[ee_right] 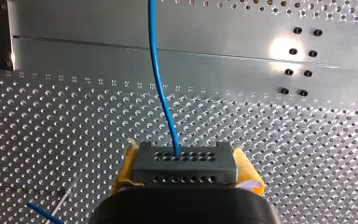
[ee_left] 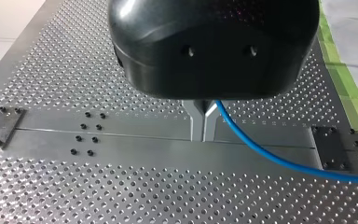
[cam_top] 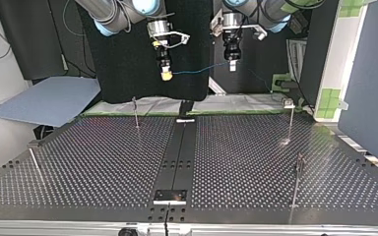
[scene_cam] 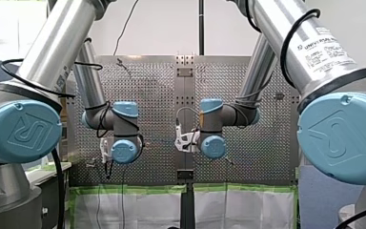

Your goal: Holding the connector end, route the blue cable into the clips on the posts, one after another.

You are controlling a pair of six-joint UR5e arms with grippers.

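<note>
1. Perforated metal table (cam_top: 103,167), thin metal posts (cam_top: 136,114) upright; dark backdrop behind.
2. Thin blue cable (cam_top: 197,70) in midair above the table.
3. Right wrist view only: right gripper (ee_right: 185,175) clamps grey holed connector (ee_right: 185,161).
4. Left gripper (ee_left: 203,126) pinches cable.

The front view sits behind and above, between my left arm (scene_cam: 43,52) and my right arm (scene_cam: 305,47), looking over the table (scene_cam: 147,95) from well back. The top view (not overhead) sits high across the table, facing them. Each wrist view looks closely along my left tool (ee_left: 204,126) or my right tool (ee_right: 186,164); both share the table's centre strip (ee_left: 121,135) and the blue cable (ee_left: 261,150).
</note>
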